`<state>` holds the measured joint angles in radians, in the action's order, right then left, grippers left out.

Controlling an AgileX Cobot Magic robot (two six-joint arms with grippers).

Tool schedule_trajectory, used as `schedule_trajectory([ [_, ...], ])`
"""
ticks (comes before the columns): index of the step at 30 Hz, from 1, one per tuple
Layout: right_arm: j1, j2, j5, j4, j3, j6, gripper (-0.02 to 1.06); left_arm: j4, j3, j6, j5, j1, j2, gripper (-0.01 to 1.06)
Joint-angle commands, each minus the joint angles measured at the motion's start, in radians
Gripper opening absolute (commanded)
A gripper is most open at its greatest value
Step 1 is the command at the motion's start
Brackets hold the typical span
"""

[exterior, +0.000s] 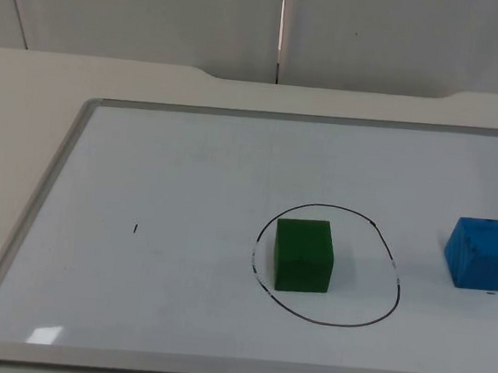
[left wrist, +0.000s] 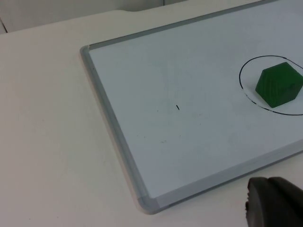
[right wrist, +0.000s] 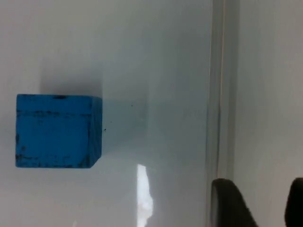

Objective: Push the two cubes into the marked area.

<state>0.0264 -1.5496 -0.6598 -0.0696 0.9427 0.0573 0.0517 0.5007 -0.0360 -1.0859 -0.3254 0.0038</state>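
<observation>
— Right tool (right wrist: 255,203) hangs by the whiteboard's (exterior: 47,176) right frame, its two fingers apart and holding nothing; the blue cube (exterior: 484,253) sits beside it. Left tool (left wrist: 274,205) waits off the board's near corner, shut

— How far along?

— About half, I'd say. The green cube (exterior: 302,255) sits inside the drawn circle (exterior: 396,280); blue is outside, to its right

— Obstacles?

— Bare board between, just a small pen mark (exterior: 136,228) far left
</observation>
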Motion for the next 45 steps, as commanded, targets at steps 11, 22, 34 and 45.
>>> schedule_trajectory([
  [11, -0.003, -0.224, 0.067, 0.057, 0.004, 0.003, 0.0, 0.009, -0.006, 0.006, 0.01, 0.003, -0.004, 0.0],
  [22, -0.002, -0.296, 0.124, 0.083, 0.002, -0.006, 0.0, 0.009, -0.006, 0.006, 0.01, 0.003, -0.004, 0.0],
  [34, 0.148, -0.299, 0.311, 0.082, -0.024, -0.001, 0.0, 0.009, -0.006, 0.006, 0.01, 0.003, -0.004, 0.0],
  [45, 0.148, -0.299, 0.329, 0.082, -0.024, 0.008, 0.0, 0.009, -0.006, 0.006, 0.01, 0.003, -0.004, 0.0],
])
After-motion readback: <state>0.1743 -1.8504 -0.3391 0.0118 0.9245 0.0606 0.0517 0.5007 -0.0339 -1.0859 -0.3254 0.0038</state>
